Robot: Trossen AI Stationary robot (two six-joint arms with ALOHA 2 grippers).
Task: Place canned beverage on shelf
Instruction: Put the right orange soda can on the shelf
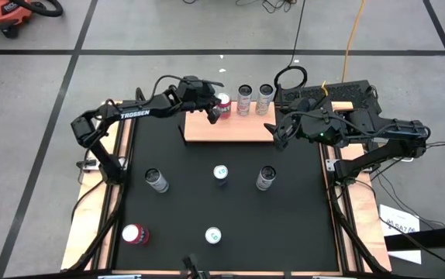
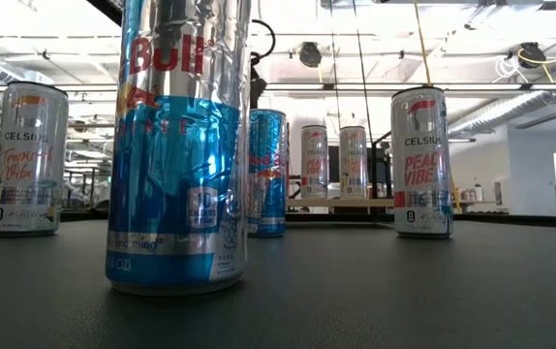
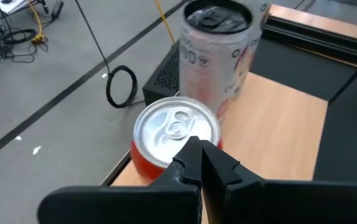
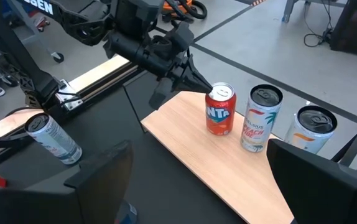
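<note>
Red can (image 4: 220,111) stands upright on the shelf (image 4: 191,149), at the far edge w/ two pale cans (image 4: 261,119) in a row beside it. Left gripper (image 4: 194,78) sits just beside the red can, fingers pinched together, holding nothing. Right gripper (image 1: 278,136) waits near the shelf's right end, jaws wide, empty. On the black mat (image 1: 184,201): five more cans, well apart, none blocking the shelf. Readable: "TROSSEN" on the left arm; low view shows "Red Bull" on a blue can (image 2: 176,145), "CELSIUS PEACH VIBE" on a white can (image 2: 421,160).
</note>
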